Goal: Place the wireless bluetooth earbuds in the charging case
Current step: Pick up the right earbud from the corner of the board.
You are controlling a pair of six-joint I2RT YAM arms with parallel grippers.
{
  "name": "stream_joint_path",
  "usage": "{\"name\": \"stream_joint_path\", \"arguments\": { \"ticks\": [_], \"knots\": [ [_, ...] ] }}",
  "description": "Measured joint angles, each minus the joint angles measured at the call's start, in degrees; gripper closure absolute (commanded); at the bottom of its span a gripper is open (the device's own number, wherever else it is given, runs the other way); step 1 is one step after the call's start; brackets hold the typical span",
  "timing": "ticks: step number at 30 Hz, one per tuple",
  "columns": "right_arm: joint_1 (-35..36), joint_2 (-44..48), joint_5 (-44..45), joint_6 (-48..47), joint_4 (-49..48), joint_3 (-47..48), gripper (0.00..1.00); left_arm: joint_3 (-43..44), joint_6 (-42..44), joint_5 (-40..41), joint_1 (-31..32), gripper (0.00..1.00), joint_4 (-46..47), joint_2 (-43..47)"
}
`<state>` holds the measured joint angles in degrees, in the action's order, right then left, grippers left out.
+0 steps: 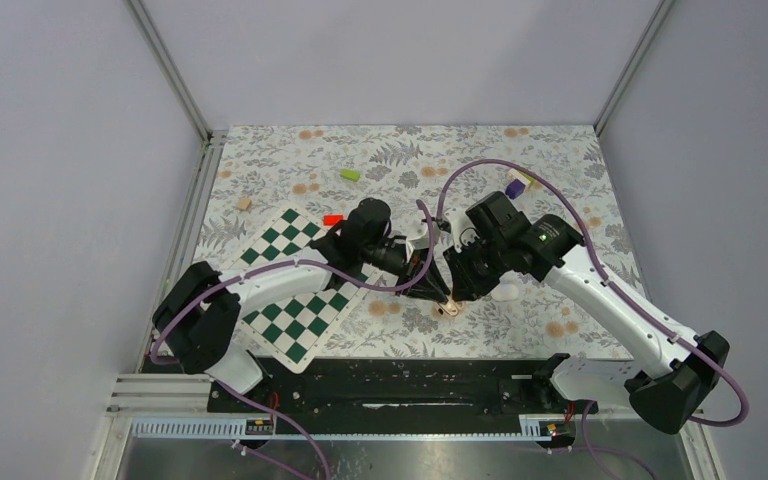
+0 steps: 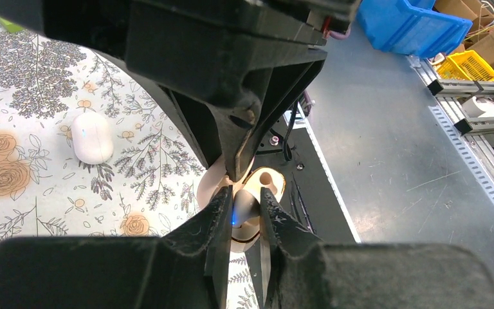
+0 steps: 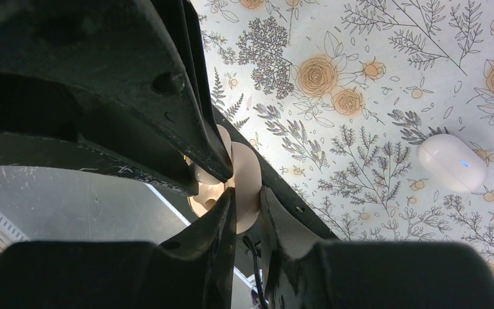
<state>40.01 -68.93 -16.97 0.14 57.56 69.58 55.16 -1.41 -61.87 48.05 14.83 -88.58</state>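
End of insertion, seemingly. Clamping thin with the right gripper (image 3: pixel 244 193) on the pale lid of the open case (image 3: pixel 247 168), right between its tips. Nipping with the left gripper (image 2: pixel 244 194) what looks like 1 blue-lit earbud (image 2: pixel 243 210), tip to tip against the right, in a tan socket. Next: let go of the earbud

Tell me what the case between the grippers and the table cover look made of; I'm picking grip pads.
The charging case: smooth tan plastic, it seems, by its moulded rounded shape and soft sheen. The table cover: matte floral-printed sheet; cloth or vinyl, cannot tell.
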Motion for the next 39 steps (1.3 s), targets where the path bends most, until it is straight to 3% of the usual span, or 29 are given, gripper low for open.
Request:
{"name": "stream_joint_path", "arguments": {
  "ticks": [9, 22, 25, 34, 39],
  "knots": [
    [0.0, 0.07, 0.0, 0.33, 0.35, 0.0, 1.0, 0.66, 1.27, -0.04, -0.09, 0.68, -2.34, 0.0],
    [0.0, 0.04, 1.07, 0.13, 0.9, 0.0, 1.0, 0.66, 1.36, 0.79, 0.02, 0.53, -4.5, 0.76],
    [0.0, 0.04, 1.44, 0.31, 0.81, 0.0, 1.0, 0.63, 1.03, 1.31, 0.13, 0.3, -5.01, 1.33],
    [0.0, -0.35, 2.27, 1.51, 0.44, 0.0, 1.0, -0.55, -1.03, 8.63, 0.44, 0.17, -6.36, 4.92],
    [0.2, -0.33, 1.18, 2.14, 0.42, 0.0, 1.0, -1.31, -3.5, 13.75, -1.62, 0.15, -6.14, 4.92]
  ]
}}
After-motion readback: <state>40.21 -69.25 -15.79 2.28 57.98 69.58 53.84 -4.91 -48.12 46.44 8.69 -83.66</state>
